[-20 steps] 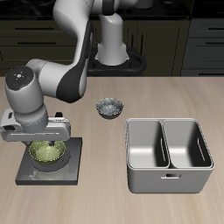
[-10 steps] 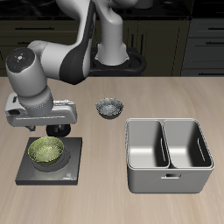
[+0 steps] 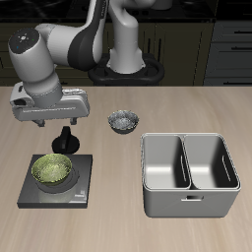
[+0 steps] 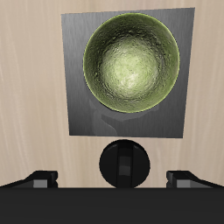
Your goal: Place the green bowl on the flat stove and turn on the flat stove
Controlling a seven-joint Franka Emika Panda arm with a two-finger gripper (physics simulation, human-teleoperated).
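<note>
The green bowl (image 3: 53, 169) now sits alone on the flat stove (image 3: 83, 183), near the tabletop's (image 3: 118, 226) front edge and well away from its far edge; a second ago the end effector (image 3: 54, 139) was down around it, and since then it has let go and climbed, so that it hangs above and behind the bowl with its fingers spread and nothing between them (in the wrist view only the two fingertips (image 4: 41, 178) peek in, wide apart). I judge the placing step done, leaving the switching-on. The stove's round black knob (image 4: 123, 164) shows close under the end effector in the wrist view, at the slab's edge beside the bowl, so the next reach is probably short. The bowl itself looks upright and settled, olive-green with a mottled, speckled inside that brightens toward the middle, its rim inside the dark grey slab's outline. Farther back, a grey-white patterned bowl (image 3: 122, 122) stands untouched mid-tabletop.
</note>
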